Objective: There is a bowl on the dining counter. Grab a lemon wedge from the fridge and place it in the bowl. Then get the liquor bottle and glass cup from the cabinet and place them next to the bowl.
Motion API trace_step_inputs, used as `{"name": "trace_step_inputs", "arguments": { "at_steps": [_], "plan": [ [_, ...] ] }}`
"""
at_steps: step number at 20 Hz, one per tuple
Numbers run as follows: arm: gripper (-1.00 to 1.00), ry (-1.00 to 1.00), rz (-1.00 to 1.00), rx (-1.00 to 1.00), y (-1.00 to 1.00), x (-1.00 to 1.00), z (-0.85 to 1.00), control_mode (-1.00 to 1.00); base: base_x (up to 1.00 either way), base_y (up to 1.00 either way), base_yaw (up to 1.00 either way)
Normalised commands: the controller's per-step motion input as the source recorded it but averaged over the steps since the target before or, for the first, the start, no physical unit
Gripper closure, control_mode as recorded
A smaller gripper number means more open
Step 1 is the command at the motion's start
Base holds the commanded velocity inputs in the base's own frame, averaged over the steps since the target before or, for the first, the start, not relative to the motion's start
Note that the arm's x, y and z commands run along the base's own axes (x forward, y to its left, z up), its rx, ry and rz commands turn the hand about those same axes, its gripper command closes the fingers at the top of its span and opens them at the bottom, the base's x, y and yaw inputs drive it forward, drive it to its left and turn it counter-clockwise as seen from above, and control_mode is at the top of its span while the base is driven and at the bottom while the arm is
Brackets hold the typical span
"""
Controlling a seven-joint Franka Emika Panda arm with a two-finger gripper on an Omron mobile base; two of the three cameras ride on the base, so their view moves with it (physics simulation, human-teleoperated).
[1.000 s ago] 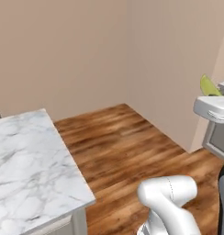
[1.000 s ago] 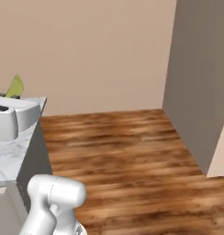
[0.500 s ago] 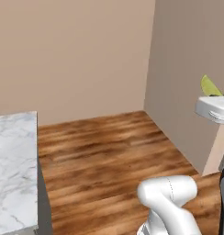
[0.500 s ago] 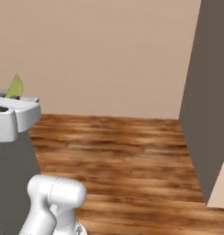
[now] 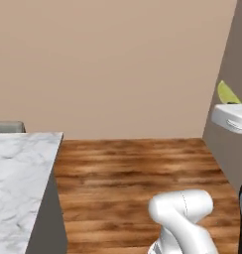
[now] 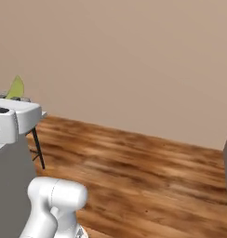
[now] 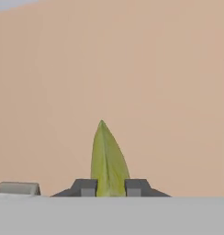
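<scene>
My gripper is shut on the lemon wedge, a thin yellow-green sliver that sticks up between the two dark fingertips against the beige wall. From the left base camera the lemon wedge pokes up above the white hand at the right edge, where the gripper holds it high over the floor. The right base camera has the same lemon wedge and gripper at the left edge. The dining counter, with its white veined marble top, fills the lower left of the left base view.
A plain beige wall closes the scene ahead. Wood floor stretches between the counter and a darker wall on the right. A grey stool stands behind the counter, and its dark legs show beside the hand.
The whole picture has swung sideways, so the base has turned; the counter and wall corner sit differently in frame. The lemon wedge stays gripped in the same raised hand.
</scene>
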Motion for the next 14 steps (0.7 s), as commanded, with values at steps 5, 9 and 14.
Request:
{"name": "trace_step_inputs", "arguments": {
  "at_steps": [5, 9, 14],
  "plan": [
    [1.00, 0.00, 0.00, 0.00, 0.00, 0.00, 0.00, 1.00, 1.00, -0.32, 0.34],
    [1.00, 0.00, 0.00, 0.00, 0.00, 0.00, 0.00, 1.00, 0.97, -0.35, 0.51],
    [1.00, 0.00, 0.00, 0.00, 0.00, 0.00, 0.00, 1.00, 0.77, -0.19, 0.68]
  ]
}}
